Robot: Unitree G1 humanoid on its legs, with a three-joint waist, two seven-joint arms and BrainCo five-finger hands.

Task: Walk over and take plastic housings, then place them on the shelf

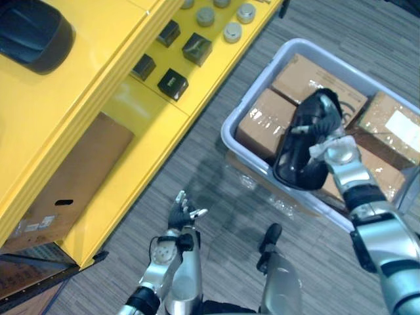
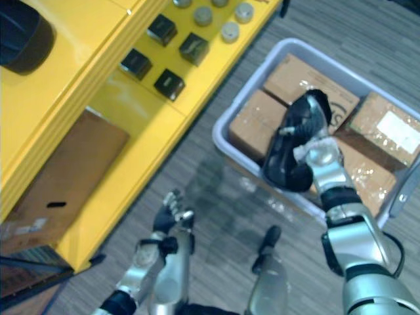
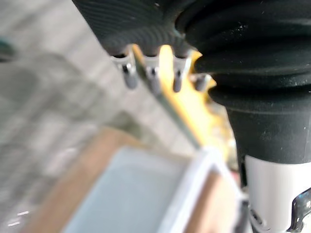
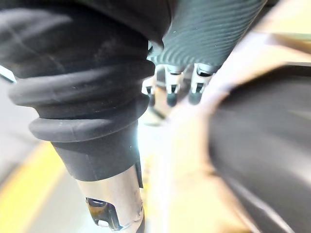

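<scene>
Left hand [image 1: 180, 211] is hanging low, nearest, fingers spread, holding nothing | right hand [image 1: 323, 125] is open over a black plastic housing [image 1: 294, 167] lying in the grey bin [image 1: 244, 102] of cardboard boxes [image 1: 262, 128] | second housing [image 1: 33, 33] is lying atop the yellow shelf [image 1: 131, 111]

Black housing [image 2: 283, 164] under right hand [image 2: 319, 156]

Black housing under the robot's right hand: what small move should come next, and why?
Probably close the right hand round the black housing, to carry it to the yellow shelf. The hand is open over it in the grey bin of cardboard boxes, so it still has to be gripped. Another housing sits on the shelf top. The left hand is open and empty.
</scene>
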